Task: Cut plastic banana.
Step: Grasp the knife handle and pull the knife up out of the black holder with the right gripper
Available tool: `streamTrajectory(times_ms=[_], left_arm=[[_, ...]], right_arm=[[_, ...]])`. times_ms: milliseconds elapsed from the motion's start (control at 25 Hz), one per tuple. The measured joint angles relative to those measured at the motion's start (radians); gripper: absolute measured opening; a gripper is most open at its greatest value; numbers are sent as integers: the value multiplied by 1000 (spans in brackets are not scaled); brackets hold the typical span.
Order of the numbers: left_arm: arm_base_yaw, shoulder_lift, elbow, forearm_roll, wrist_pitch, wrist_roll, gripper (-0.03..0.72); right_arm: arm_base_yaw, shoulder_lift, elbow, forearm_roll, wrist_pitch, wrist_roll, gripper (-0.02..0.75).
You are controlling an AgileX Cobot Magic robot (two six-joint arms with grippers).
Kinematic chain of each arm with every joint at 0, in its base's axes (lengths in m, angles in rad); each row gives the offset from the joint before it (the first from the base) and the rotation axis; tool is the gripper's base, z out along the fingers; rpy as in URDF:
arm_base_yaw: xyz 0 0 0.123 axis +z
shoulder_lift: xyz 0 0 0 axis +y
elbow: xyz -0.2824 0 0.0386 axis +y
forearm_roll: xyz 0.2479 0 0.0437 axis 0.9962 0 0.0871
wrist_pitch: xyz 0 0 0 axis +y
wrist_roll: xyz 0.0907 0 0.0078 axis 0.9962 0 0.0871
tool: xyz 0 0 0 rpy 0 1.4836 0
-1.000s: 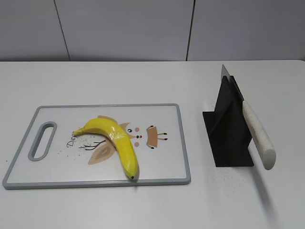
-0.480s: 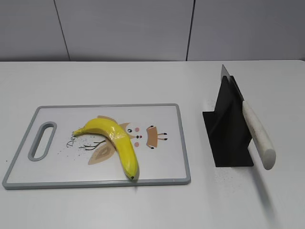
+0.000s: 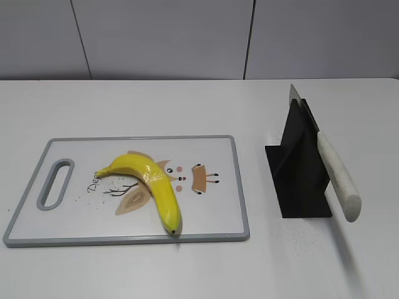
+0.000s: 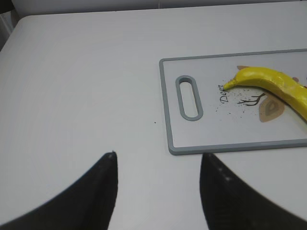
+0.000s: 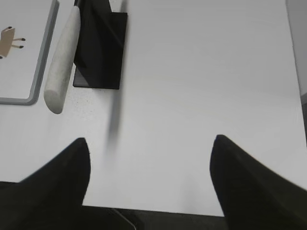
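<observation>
The plastic banana [image 3: 151, 185] is curved, glossy yellow, with a dark tip. It lies on a white cutting board with a grey rim [image 3: 234, 187], near the board's front edge; it also shows in the left wrist view [image 4: 273, 84]. A knife with a speckled white handle [image 3: 338, 177] rests in a black stand [image 3: 300, 168] to the right of the board, handle toward the front. My left gripper [image 4: 158, 155] is open and empty over bare table, left of the board. My right gripper [image 5: 149, 141] is open and empty, right of the knife handle [image 5: 62, 64]. Neither gripper shows in the exterior view.
The white table [image 3: 187, 106] extends behind and around the board. The board has a handle slot [image 3: 56, 184] at its left end. A grey panelled wall [image 3: 187, 37] stands behind the table. The table's front edge [image 5: 158, 211] shows in the right wrist view.
</observation>
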Motion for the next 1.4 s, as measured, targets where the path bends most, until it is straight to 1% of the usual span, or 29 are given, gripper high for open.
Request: streamTrajectory(times_ms=[240, 320, 400, 600, 720, 840, 1120, 1240, 1360, 1400], left_arm=[[0, 0, 0, 0, 0, 0, 530], [0, 0, 0, 0, 0, 0, 530], [0, 0, 0, 0, 0, 0, 530], [0, 0, 0, -1, 0, 0, 530], [0, 0, 0, -1, 0, 0, 530], [0, 0, 0, -1, 0, 0, 530], [0, 0, 0, -1, 0, 0, 530], [0, 0, 0, -1, 0, 0, 530], [0, 0, 0, -1, 0, 0, 530], [0, 0, 0, -1, 0, 0, 530]], right_arm=[[1, 278, -94, 9, 40, 0, 589], [21, 355, -125, 9, 40, 0, 589], [74, 435, -148, 8, 32, 2, 589], [262, 601, -208, 6, -11, 17, 589], [321, 686, -243, 33, -40, 99, 589], [326, 765, -255, 51, -81, 177, 589], [328, 929, -255, 64, -118, 265, 582], [328, 987, -256, 65, -118, 286, 543], [328, 1034, -256, 66, -116, 306, 486], [328, 1044, -256, 68, -116, 310, 454]])
